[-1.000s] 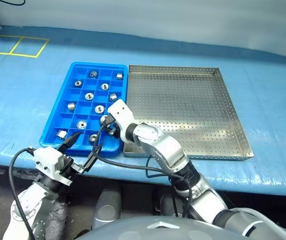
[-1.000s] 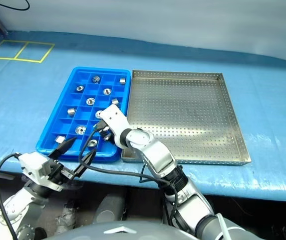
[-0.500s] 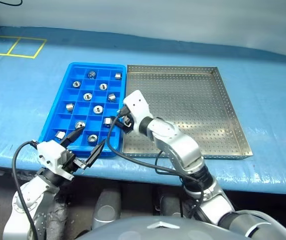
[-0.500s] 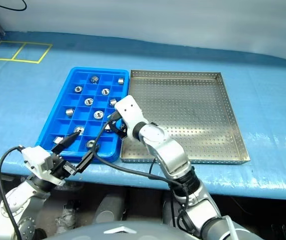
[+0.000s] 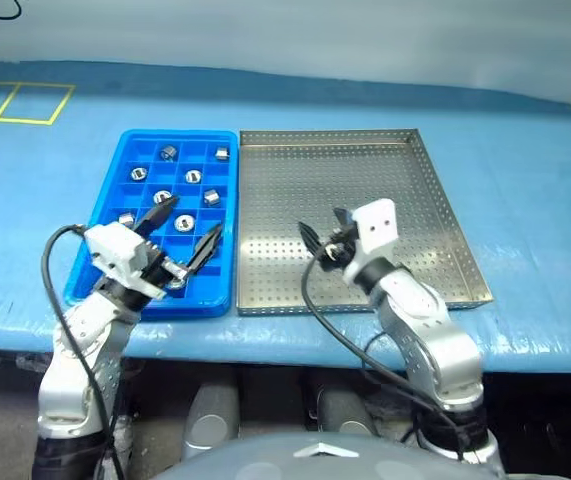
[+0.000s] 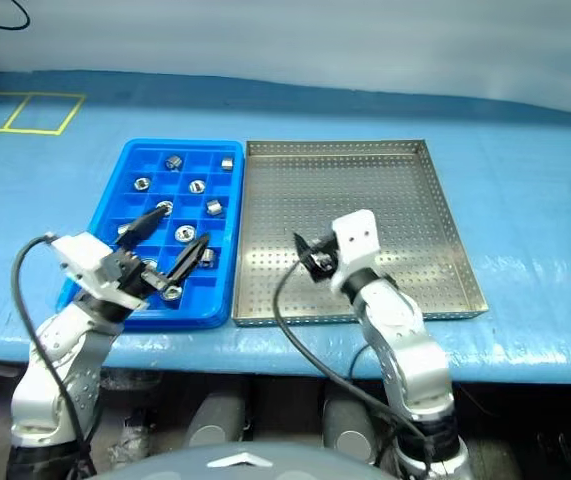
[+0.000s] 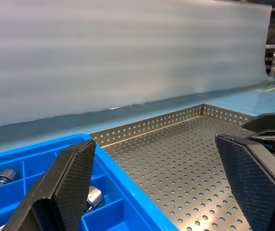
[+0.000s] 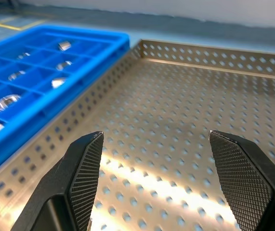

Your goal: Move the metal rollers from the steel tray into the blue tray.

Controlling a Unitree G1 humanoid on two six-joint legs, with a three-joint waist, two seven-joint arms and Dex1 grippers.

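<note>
Now shiny metal rollers [image 5: 183, 222] sit scattered in blue tray [image 5: 125, 160] cells.

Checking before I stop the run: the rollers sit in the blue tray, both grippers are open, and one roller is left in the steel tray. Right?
Not quite. The steel tray holds no rollers, as the left eye view shows. The rollers do sit in the blue tray, and the left gripper and right gripper are open.
</note>
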